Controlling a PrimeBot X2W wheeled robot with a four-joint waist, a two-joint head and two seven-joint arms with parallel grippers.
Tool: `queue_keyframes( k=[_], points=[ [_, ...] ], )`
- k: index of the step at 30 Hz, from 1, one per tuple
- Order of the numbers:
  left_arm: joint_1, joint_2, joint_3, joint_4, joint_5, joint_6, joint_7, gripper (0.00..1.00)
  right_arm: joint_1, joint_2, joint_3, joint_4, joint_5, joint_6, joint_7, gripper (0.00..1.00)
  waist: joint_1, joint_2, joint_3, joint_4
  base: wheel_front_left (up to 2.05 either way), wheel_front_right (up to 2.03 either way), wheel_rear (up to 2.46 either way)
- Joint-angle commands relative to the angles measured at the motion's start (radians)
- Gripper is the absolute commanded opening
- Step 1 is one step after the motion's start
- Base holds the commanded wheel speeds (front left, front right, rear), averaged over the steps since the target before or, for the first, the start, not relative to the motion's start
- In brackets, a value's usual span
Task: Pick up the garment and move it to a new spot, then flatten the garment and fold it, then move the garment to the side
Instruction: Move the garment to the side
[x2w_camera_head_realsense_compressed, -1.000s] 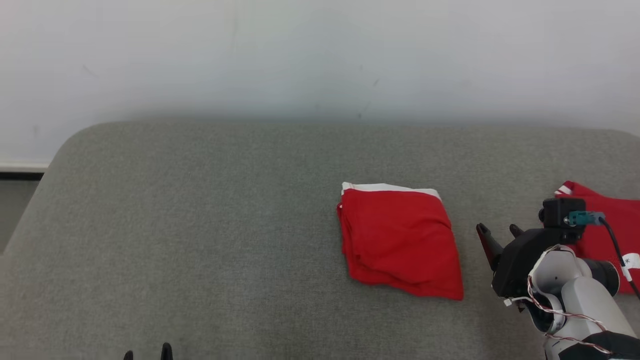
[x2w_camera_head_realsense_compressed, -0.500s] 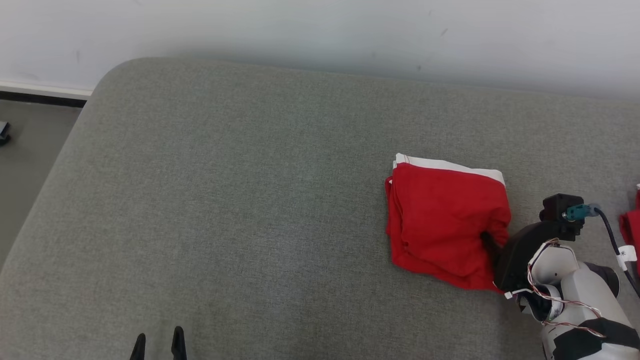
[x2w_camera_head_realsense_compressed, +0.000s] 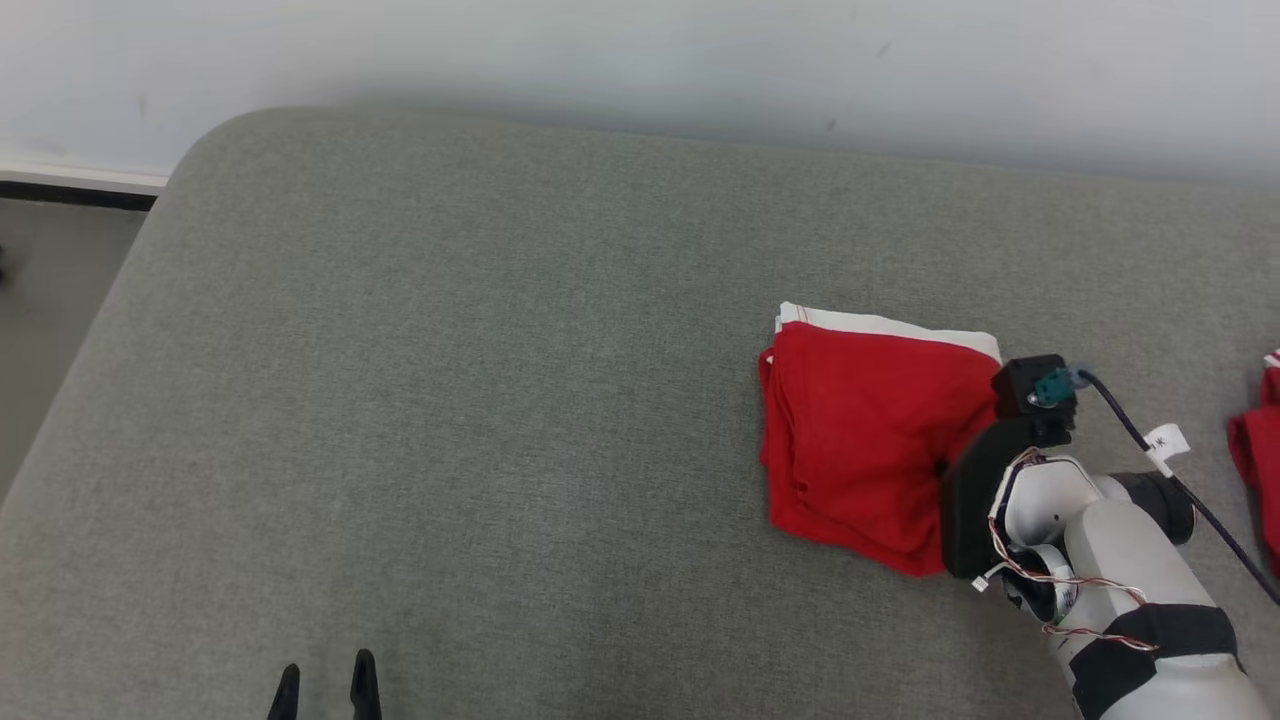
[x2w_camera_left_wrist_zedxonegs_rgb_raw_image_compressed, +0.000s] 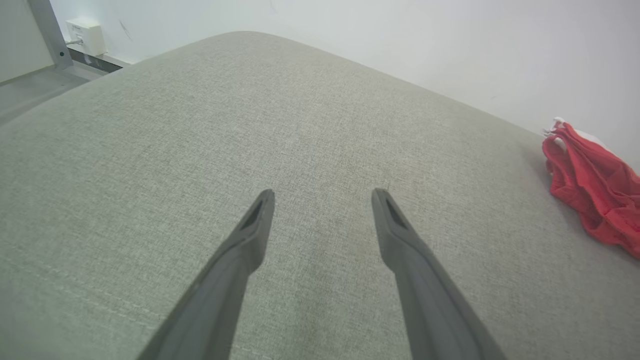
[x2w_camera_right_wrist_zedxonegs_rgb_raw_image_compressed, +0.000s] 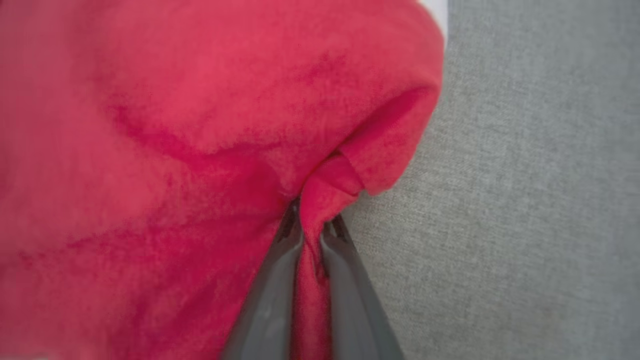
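Observation:
The garment (x2w_camera_head_realsense_compressed: 860, 430) is a folded red piece with a white band along its far edge, lying on the grey cushion (x2w_camera_head_realsense_compressed: 450, 400) right of the middle. My right gripper (x2w_camera_head_realsense_compressed: 945, 468) reaches in from its right side, and the wrist covers the garment's right edge. The right wrist view shows that gripper (x2w_camera_right_wrist_zedxonegs_rgb_raw_image_compressed: 312, 225) shut on a pinched fold of the red garment (x2w_camera_right_wrist_zedxonegs_rgb_raw_image_compressed: 200, 125). My left gripper (x2w_camera_head_realsense_compressed: 325, 685) stands open at the bottom left, well away from it. In the left wrist view that gripper (x2w_camera_left_wrist_zedxonegs_rgb_raw_image_compressed: 322, 197) hovers over bare cushion with the garment (x2w_camera_left_wrist_zedxonegs_rgb_raw_image_compressed: 595, 190) far right.
A second red cloth (x2w_camera_head_realsense_compressed: 1258, 450) lies at the right edge of the cushion. A pale wall (x2w_camera_head_realsense_compressed: 600, 50) runs behind the cushion, and grey floor (x2w_camera_head_realsense_compressed: 50, 260) drops away past its rounded left corner. A wall socket (x2w_camera_left_wrist_zedxonegs_rgb_raw_image_compressed: 85, 35) sits low on the wall.
The head camera has shifted. My right gripper, open to the right of the garment a second ago, has moved onto its right edge and shut on a fold. The left gripper stays open.

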Motion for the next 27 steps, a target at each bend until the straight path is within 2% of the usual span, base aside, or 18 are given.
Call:
queue_keyframes(
  k=[1, 10, 14, 19, 27],
  points=[
    [-0.007, -0.001, -0.007, -0.002, -0.008, 0.002, -0.003, 1.00, 0.017, -0.020, 0.037, 0.006, -0.007, 0.002, 0.020, 0.00, -0.0001, -0.0001, -0.008, -0.025, 0.00, 0.00, 0.00],
    [-0.023, -0.001, -0.022, -0.004, -0.036, 0.011, -0.003, 1.00, -0.119, -0.194, 0.372, -0.164, 0.052, 0.002, 0.113, 0.00, -0.0001, -0.0001, 0.001, -0.161, 0.00, 0.00, 0.00],
    [-0.043, 0.000, -0.030, -0.007, -0.046, 0.012, -0.003, 1.00, -0.189, -0.271, 0.484, -0.224, 0.090, 0.001, 0.131, 0.00, -0.0001, -0.0001, 0.018, -0.229, 0.00, 0.00, 0.00],
    [-0.075, -0.001, -0.039, 0.001, -0.047, 0.011, -0.003, 1.00, -0.255, -0.335, 0.543, -0.226, 0.093, 0.001, 0.103, 0.00, -0.0001, -0.0001, 0.045, -0.301, 0.00, 0.00, 0.00],
    [-0.107, -0.001, -0.024, 0.004, -0.015, 0.005, -0.003, 1.00, -0.312, -0.379, 0.539, -0.185, 0.074, 0.001, 0.044, 0.00, -0.0001, -0.0001, 0.083, -0.372, 0.00, 0.00, 0.00]
  ],
)
